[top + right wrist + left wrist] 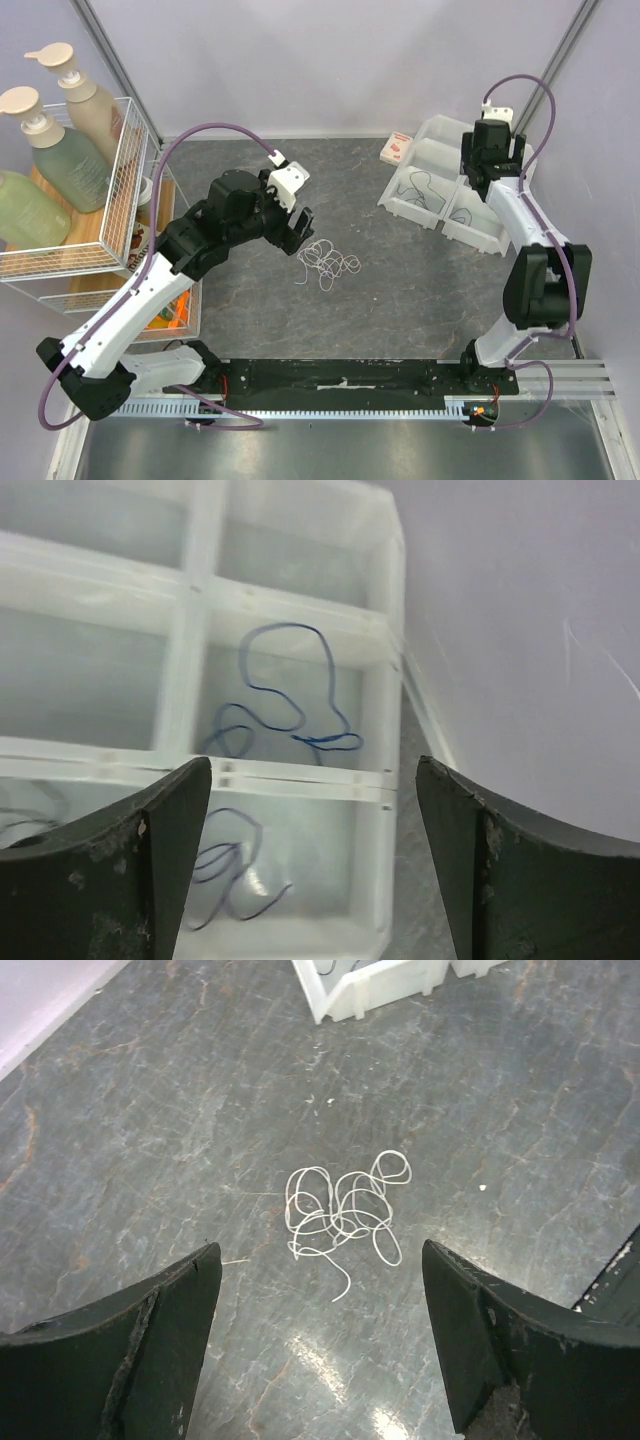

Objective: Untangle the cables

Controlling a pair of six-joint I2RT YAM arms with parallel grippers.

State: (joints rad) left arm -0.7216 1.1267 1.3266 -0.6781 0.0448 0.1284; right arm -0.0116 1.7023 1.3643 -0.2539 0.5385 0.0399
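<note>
Over the middle of the grey table (400, 300), the left gripper (320, 1256) hung with its fingers spread wide and nothing between them; the white cable (345, 1210) lay in a loose knot of curls just ahead of the tips. The sound course, I judged, was to descend on the free tail or an outer loop rather than the heap's centre; to pinch one strand only; and to bring the tips right down to the surface, the wire lying so flat. The left wrist view showed that tail plainly; the top view gave only a pale scribble. The right wrist view showed the right gripper (312, 770) likewise spread and empty above the divided bin (378, 710), with dark blue cables (295, 700) curled in three compartments; from above they were mere faint squiggles.
</note>
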